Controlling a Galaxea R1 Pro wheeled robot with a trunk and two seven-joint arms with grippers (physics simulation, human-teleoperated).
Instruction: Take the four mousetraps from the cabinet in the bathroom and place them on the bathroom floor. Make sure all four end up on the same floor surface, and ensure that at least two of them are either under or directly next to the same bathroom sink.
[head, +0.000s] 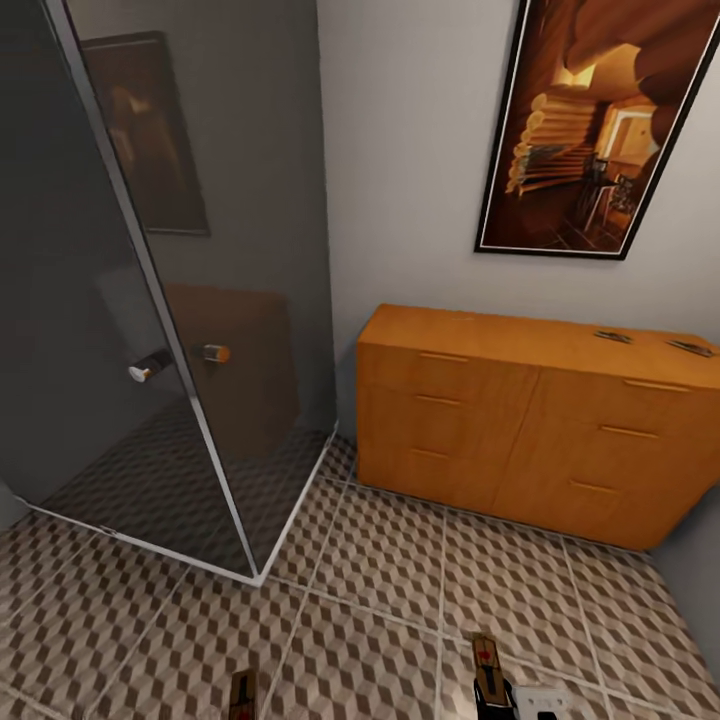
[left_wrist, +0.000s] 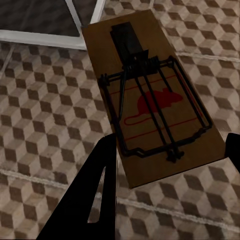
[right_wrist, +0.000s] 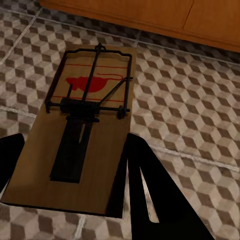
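cabinet (head: 520, 420): orange-brown wood, smooth, soft satin sheen.
floor (head: 380, 600): matt tiles printed with brown, beige and white cubes, pale grout.
shower screen (head: 120, 300): dark smoky glass, glossy, in a bright metal frame.
mousetrap (left_wrist: 150, 95): flat matt brown wood, dark metal wire, red printed mouse.
left gripper (left_wrist: 165, 175): matt black fingers.

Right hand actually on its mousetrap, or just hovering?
Touching. In the right wrist view the right hand has a dark finger against each long edge of the mousetrap, which is lifted off the floor tiles.
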